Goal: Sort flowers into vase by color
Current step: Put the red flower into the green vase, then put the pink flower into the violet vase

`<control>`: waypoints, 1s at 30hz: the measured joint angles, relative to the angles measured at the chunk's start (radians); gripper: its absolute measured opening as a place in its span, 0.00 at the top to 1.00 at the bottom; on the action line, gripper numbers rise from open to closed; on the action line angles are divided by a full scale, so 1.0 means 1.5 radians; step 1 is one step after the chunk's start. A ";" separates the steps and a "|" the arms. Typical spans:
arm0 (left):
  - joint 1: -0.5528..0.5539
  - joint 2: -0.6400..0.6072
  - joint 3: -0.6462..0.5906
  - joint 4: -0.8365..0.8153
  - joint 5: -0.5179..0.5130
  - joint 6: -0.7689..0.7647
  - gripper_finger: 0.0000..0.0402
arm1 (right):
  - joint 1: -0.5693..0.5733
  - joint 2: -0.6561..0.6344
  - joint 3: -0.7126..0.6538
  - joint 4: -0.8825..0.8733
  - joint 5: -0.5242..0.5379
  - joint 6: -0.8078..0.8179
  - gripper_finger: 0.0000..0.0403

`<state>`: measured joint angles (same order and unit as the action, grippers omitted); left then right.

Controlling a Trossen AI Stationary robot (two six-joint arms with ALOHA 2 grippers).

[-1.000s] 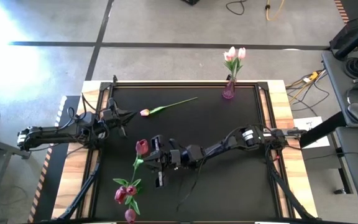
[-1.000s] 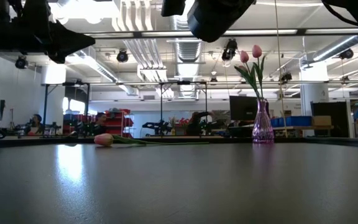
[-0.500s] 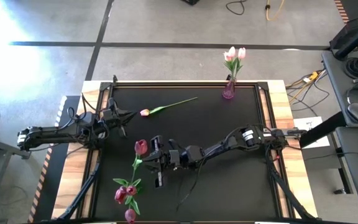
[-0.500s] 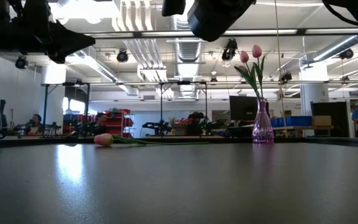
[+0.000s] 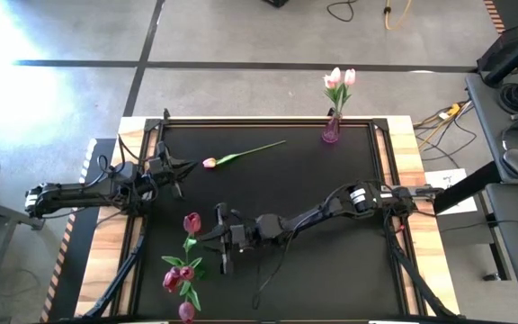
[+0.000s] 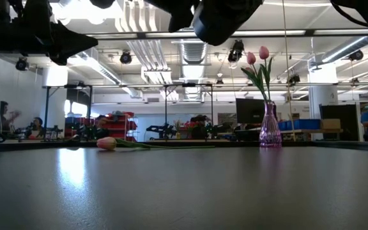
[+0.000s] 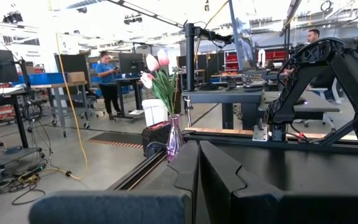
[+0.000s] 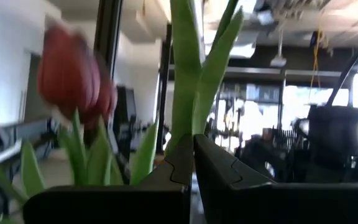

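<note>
A vase (image 5: 331, 131) stands at the table's far edge with three pale pink tulips (image 5: 337, 78) in it; it also shows in the low view (image 6: 270, 128) and the left wrist view (image 7: 174, 138). One pale pink tulip (image 5: 210, 163) lies flat on the far left part of the table (image 6: 107, 143). A magenta tulip (image 5: 192, 222) sits at my right gripper (image 5: 210, 238), which is shut on its stem. More magenta tulips (image 5: 174, 278) lie near the near left edge. My left gripper (image 5: 181, 168) is shut at the left side. My right gripper pinches the magenta tulip's green stem and leaves (image 8: 183, 127) between its two shut fingers, a short way below the head (image 8: 67, 68). The fingers reach in from the table's right and lie across the stem. The stem's lower end runs toward the other magenta tulips (image 5: 185, 265).
The black mat (image 5: 331, 270) is framed by wooden borders (image 5: 425, 243). The right arm (image 5: 331, 202) stretches across the table's middle. Cables and equipment lie on the floor beyond the far edge. People stand in the room behind the table (image 7: 107, 74).
My right gripper has moved toward the table's left and slightly toward the near edge, staying shut on the stem. The magenta tulip's head has shifted with it, left and nearer. The left arm has kept still.
</note>
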<state>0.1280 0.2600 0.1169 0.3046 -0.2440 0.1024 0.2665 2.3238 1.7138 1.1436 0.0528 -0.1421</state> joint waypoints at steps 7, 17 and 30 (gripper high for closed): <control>0.000 0.000 0.000 0.000 0.000 -0.004 1.00 | 0.000 0.000 0.000 -0.081 0.000 -0.005 0.98; 0.000 0.000 0.000 -0.006 0.000 -0.005 1.00 | 0.000 -0.016 0.000 -0.213 -0.001 0.017 0.76; 0.000 0.000 0.000 -0.011 0.006 -0.005 1.00 | 0.004 -0.147 -0.001 -0.621 0.003 -0.004 0.53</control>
<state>0.1284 0.2596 0.1169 0.2876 -0.2352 0.0952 0.2728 2.1033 1.7130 0.2122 0.0572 -0.1476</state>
